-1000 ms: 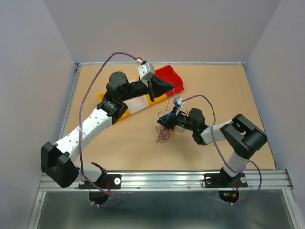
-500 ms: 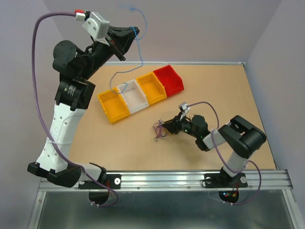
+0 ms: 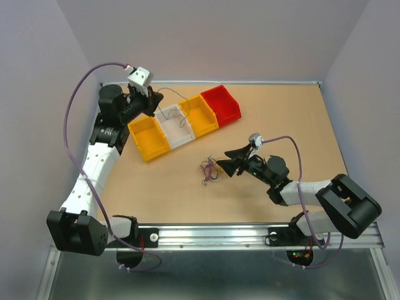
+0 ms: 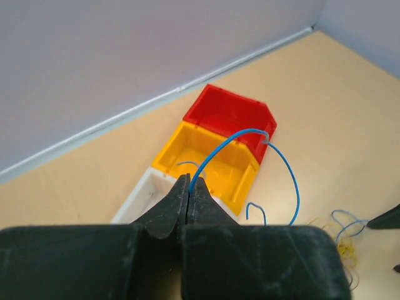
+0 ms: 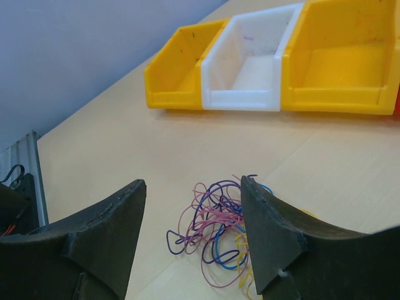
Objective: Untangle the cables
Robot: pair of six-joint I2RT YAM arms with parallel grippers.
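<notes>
Step in hand, by judgement: sorting one separated strand into a bin.

Nearest: right jaws spread wide, gripping nothing, set just short of the cables point(image 5: 215, 234), a loose clump lying on the surface point(image 3: 156, 187).

Farther: left jaws pinched tight on a blue wire point(image 4: 250, 130), raised above the bin row.

Next: lower, release over one bin, then fetch another strand.

Yellow bin point(image 3: 149, 139), white bin point(image 3: 177, 130), orange-yellow bin point(image 3: 199, 115), red bin point(image 3: 224, 104): no settled contents discernible. Blue wire hanging over the white and orange-yellow bins.
</notes>
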